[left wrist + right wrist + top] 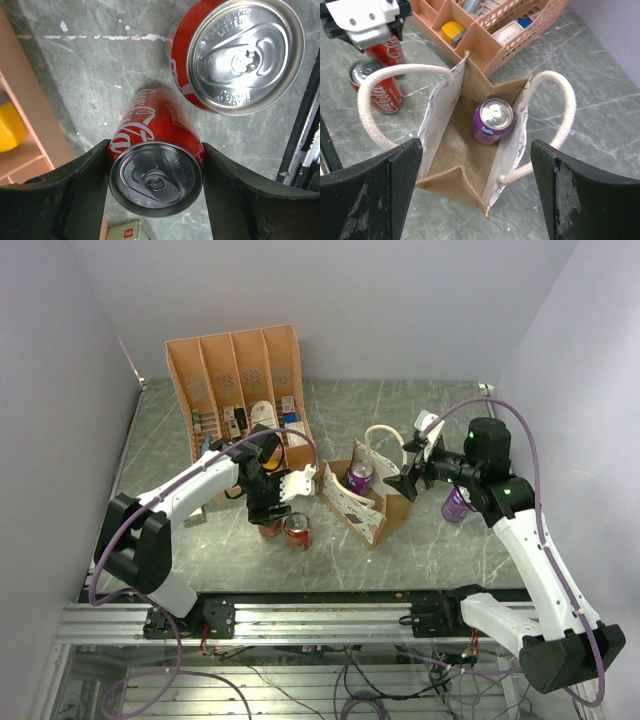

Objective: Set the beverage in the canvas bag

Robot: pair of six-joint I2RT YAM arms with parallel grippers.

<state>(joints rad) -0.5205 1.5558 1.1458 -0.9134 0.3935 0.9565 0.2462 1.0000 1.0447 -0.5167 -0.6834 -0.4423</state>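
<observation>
Standing on the table (pixel 400 410) left of the canvas bag (pixel 352 508), the red cola can (pixel 150 120) is pinched by the left tool (pixel 156 150), which may topple the neighbouring can (pixel 245 55) or snag the bag's handle (pixel 565 100), left of the spread right tool (pixel 475 145).

Grey marbled table (pixel 420 410) sits between plain pale lilac walls (pixel 400 300).

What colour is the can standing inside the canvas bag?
Purple, a Fanta can; clearest in the right wrist view.
</observation>
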